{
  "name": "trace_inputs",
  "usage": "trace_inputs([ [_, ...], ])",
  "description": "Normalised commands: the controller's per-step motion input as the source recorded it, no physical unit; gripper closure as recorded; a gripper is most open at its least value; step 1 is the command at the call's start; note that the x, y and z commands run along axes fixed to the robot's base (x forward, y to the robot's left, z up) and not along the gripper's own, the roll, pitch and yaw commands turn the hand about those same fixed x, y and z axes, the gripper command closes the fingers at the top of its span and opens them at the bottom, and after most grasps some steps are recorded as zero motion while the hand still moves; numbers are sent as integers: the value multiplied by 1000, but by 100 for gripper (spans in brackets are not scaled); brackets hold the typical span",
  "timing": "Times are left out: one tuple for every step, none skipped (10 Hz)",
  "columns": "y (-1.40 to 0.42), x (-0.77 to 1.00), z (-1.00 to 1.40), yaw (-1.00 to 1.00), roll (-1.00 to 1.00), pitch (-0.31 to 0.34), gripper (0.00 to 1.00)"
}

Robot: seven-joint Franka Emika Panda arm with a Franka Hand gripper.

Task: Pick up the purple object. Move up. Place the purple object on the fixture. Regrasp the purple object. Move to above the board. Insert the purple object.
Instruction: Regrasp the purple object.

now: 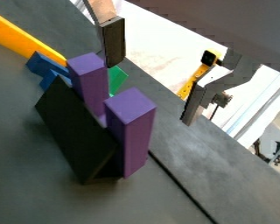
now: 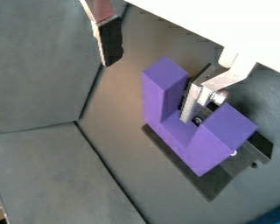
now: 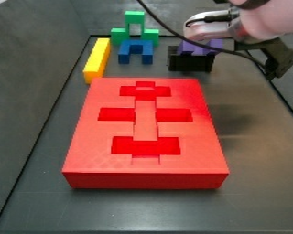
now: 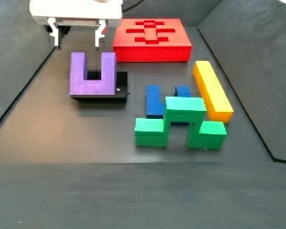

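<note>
Resting on fixture (image 4: pixel 104 97): purple object (image 4: pixel 93 74) (prongs up); end effector (image 4: pixel 76 34) open above, clear.

A: In a side view, can you see the gripper (image 3: pixel 198 35) fingertips?

B: Yes, they show below the white wrist body, and so does all of the purple object (image 3: pixel 196 47) just beneath.

A: And the fixture (image 4: pixel 100 97)?

B: Mostly hidden under that object; only its dark edge shows.

A: The arm above the gripper?

B: Cut off by the picture's edge.
</note>
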Motion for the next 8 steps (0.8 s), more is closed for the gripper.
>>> trace_inputs([
  [49, 637, -251, -237, -120, 77, 0],
  [34, 574, -214, -240, -300, 89, 0],
  [94, 689, -157, -194, -331, 100, 0],
  [206, 769, -143, -149, -389, 109, 0],
  [146, 691, -254, -149, -311, 97, 0],
  [0, 300, -363, -169, -231, 100, 0],
  [0, 0, -357, -160, -374, 46, 0],
  [0, -6, -314, -106, -366, 9, 0],
])
